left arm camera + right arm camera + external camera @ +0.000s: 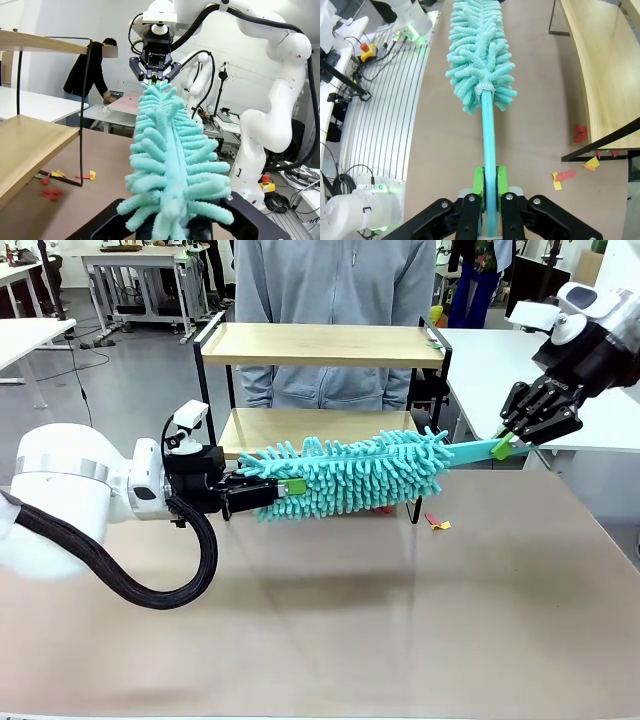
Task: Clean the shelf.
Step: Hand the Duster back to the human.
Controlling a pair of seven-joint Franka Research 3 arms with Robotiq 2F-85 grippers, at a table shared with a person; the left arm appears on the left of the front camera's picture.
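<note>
Both shelf (320,344) boards lie bare; left gripper (262,492) and right gripper (512,440) clamp the duster (350,475)

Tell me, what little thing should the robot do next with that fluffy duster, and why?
Probably open the right hand: both hands hold the duster, the right hand on its handle, and it hangs in front of the shelf, so one hand could sweep the boards.

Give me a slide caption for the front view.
Both grippers, left and right, hold a teal duster before the shelf.
</note>
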